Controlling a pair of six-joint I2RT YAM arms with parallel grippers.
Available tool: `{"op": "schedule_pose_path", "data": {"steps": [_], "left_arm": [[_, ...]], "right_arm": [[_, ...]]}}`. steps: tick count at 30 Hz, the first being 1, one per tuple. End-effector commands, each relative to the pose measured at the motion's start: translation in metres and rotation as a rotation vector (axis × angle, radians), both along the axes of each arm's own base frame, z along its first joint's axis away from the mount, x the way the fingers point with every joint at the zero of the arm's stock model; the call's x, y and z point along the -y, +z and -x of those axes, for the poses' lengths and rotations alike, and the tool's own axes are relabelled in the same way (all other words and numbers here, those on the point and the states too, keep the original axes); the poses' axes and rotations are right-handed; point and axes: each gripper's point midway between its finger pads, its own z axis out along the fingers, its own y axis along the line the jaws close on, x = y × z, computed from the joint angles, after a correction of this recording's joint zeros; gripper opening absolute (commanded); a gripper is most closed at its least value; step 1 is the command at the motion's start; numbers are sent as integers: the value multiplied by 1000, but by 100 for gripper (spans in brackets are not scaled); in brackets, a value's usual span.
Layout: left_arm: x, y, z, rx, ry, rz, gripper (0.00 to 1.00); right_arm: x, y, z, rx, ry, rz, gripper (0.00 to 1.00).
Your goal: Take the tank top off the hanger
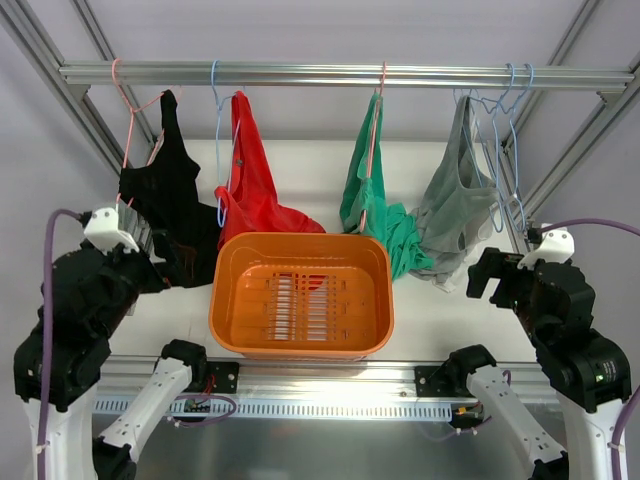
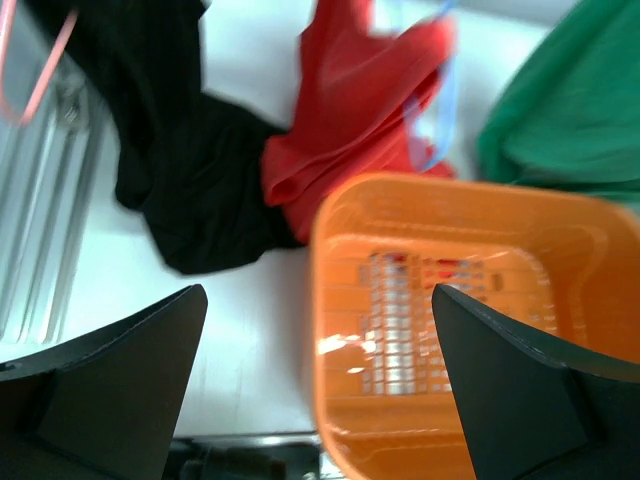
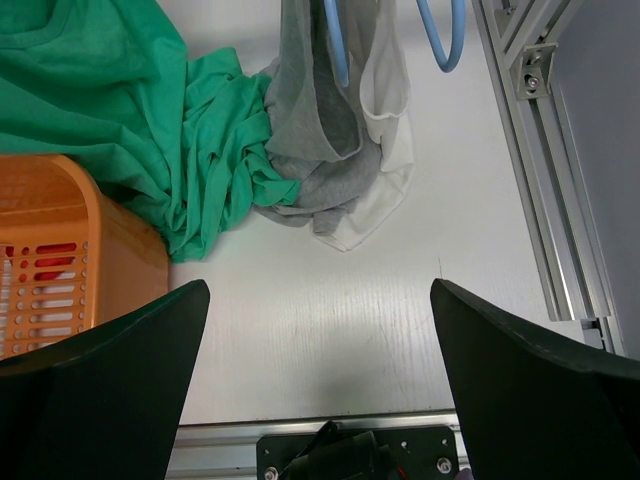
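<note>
The teal-green tank top (image 1: pixel 362 190) hangs from the salmon-pink wire hanger (image 1: pixel 372 140), whose hook sits on the overhead rail. Its lower part (image 1: pixel 404 243) lies bunched on the table right of the basket. It also shows in the right wrist view (image 3: pixel 140 110) and in the left wrist view (image 2: pixel 575 110). My left gripper (image 1: pixel 158 268) is open and empty at the left, high over the table beside the black top; its jaws stand wide apart in the left wrist view (image 2: pixel 318 385). My right gripper (image 1: pixel 487 277) is open and empty at the right, near the grey top, over bare table (image 3: pixel 318 385).
An orange basket (image 1: pixel 300 295) stands at the table's middle front. On the rail (image 1: pixel 300 73) also hang a black top (image 1: pixel 165 205) on a pink hanger, a red top (image 1: pixel 255 190) on a light-blue hanger, and a grey top (image 1: pixel 455 205) among light-blue hangers (image 1: pixel 508 120). Frame posts flank both sides.
</note>
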Motion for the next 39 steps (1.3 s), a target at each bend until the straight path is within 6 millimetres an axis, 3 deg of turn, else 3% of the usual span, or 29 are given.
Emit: {"op": "schedule_pose_path", "data": {"steps": [1, 6, 8, 11, 12, 13, 14, 15, 17, 18, 23, 31, 35, 36, 39], "left_arm": [[28, 55, -10, 82, -117, 97, 99], [67, 122, -33, 139, -295, 167, 99], [82, 137, -42, 141, -354, 205, 99], [99, 153, -96, 132, -346, 180, 99], [120, 154, -102, 118, -406, 169, 99], [127, 153, -114, 118, -391, 132, 99], [148, 152, -136, 105, -403, 107, 99], [176, 150, -135, 98, -459, 88, 99], [207, 147, -161, 104, -466, 51, 99], [225, 146, -164, 106, -500, 45, 99], [292, 134, -197, 171, -591, 0, 93], [345, 104, -218, 199, -668, -59, 84], [356, 88, -228, 180, -647, -63, 60], [357, 87, -231, 181, -636, -64, 46], [360, 80, -236, 176, -621, -69, 33]], "right_arm": [[-5, 14, -8, 76, -17, -67, 100], [5, 23, -9, 105, -95, -85, 100], [4, 24, -11, 101, -97, -87, 99], [-4, 22, -14, 80, -67, -106, 100], [-6, 19, -15, 68, -56, -107, 99], [-11, 17, -16, 56, -36, -116, 99], [-12, 16, -17, 49, -31, -115, 100], [-14, 13, -17, 43, -22, -116, 100], [-13, 13, -13, 50, -17, -117, 99], [-14, 13, -12, 55, -12, -122, 100], [-25, 8, -4, 57, 54, -162, 100], [-41, -2, 0, 24, 137, -194, 100], [-44, -7, 1, 11, 150, -204, 99], [-44, -9, 1, 8, 151, -203, 99], [-44, -11, 2, 7, 156, -198, 100]]}}
